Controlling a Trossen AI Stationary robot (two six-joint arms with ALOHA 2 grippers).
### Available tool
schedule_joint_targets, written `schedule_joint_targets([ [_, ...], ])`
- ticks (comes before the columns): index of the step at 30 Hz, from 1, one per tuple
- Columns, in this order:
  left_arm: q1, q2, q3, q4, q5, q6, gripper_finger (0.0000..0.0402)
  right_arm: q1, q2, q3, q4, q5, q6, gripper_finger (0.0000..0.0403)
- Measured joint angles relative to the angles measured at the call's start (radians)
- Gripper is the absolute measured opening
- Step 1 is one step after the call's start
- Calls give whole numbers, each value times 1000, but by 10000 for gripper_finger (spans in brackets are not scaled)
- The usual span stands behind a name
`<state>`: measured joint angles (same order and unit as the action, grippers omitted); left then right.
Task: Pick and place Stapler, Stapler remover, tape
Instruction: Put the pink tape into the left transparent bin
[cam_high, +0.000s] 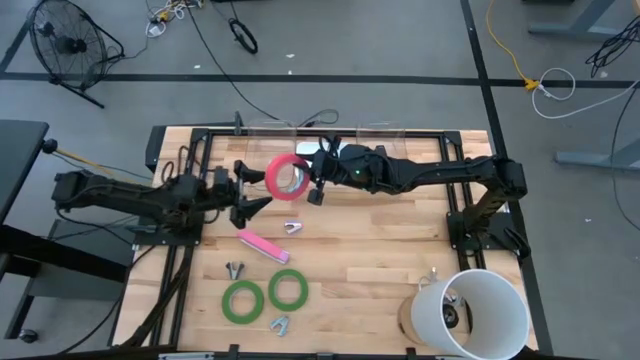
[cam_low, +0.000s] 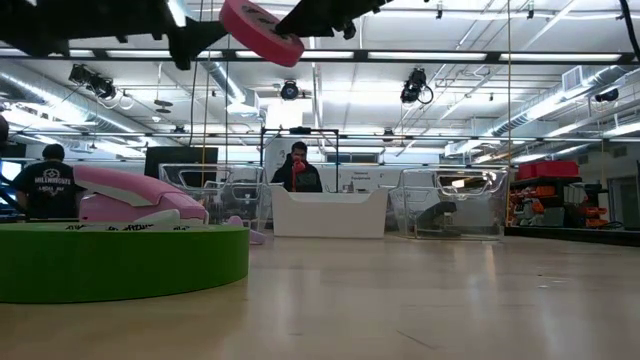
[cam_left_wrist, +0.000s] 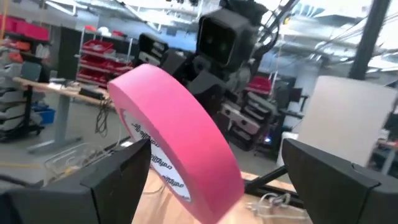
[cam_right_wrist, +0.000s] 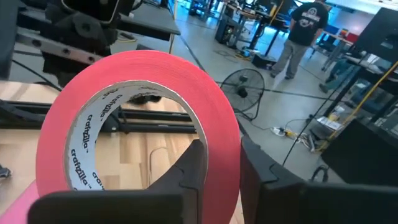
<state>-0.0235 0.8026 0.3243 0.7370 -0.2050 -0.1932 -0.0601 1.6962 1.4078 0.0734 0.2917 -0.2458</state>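
Note:
A pinkish red tape roll (cam_high: 285, 175) hangs in the air over the table's far middle, held by my right gripper (cam_high: 312, 185); it also shows in the low view (cam_low: 262, 32). My left gripper (cam_high: 262, 188) is open, with a finger on either side of the roll's left part (cam_left_wrist: 180, 143); I cannot tell whether it touches. Two green tape rolls (cam_high: 243, 300) (cam_high: 287, 289) lie flat near the front. A pink stapler (cam_high: 263, 245) lies flat between them and the grippers. Small staple removers (cam_high: 292, 228) (cam_high: 236, 268) (cam_high: 280, 323) lie about. My right gripper holds the pinkish red roll by its wall (cam_right_wrist: 217, 168), on the side toward the table's right. One finger (cam_right_wrist: 186, 183) is inside the ring's open centre and the other (cam_right_wrist: 267, 180) outside. The fingers come roughly level from the right. The roll is lifted clear and stands tilted on edge.
A white round container (cam_high: 470, 315) stands at the front right corner. Clear bins (cam_high: 380, 130) stand along the far edge. The arms' black frames (cam_high: 470, 220) flank the table. People show in the room beyond (cam_low: 297, 168).

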Motion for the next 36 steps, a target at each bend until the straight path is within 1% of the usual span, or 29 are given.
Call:
schedule_joint_targets([
  [3, 1, 71, 48, -2, -9, 3, 367, 0, -1, 0, 0, 24, -8, 49],
  [6, 0, 131, 72, -2, -55, -2, 365, 0, -1, 0, 0, 41, -24, 49],
  [8, 0, 160, 82, -4, -108, 0, 355, 0, -1, 0, 0, 41, -25, 49],
  [10, 1, 180, 90, -3, -158, 6, 331, 0, -1, 0, -4, 42, -25, 49],
  [13, 7, 193, 98, -5, -184, 6, 267, 0, -1, 0, -10, 45, -27, 49],
  [15, 12, 193, 99, -7, -180, 6, 205, -3, -1, 0, -9, 48, -28, 49],
  [17, 15, 192, 100, -19, -190, -12, 130, -4, -1, 0, -5, 54, -47, 49],
  [18, 17, 191, 100, -22, -200, -14, 100, -5, -2, 0, -8, 62, -57, 49],
  [20, 17, 191, 100, -28, -202, 11, 99, -6, -2, 0, -8, 71, -71, 49],
  [22, 17, 191, 100, -32, -199, 25, 99, -4, -2, 0, -11, 104, -74, 49],
  [24, 21, 191, 100, -33, -200, 29, 99, -3, -2, 0, -9, 114, -76, 58],
  [32, 44, 191, 100, -46, -210, 89, 99, 11, -26, 0, -23, 146, -96, 159],
  [34, 57, 192, 99, -65, -217, 88, 99, 15, -38, 0, -23, 184, -104, 176],
  [36, 73, 185, 99, -81, -225, 85, 99, 19, -49, 1, -23, 255, -117, 188],
])
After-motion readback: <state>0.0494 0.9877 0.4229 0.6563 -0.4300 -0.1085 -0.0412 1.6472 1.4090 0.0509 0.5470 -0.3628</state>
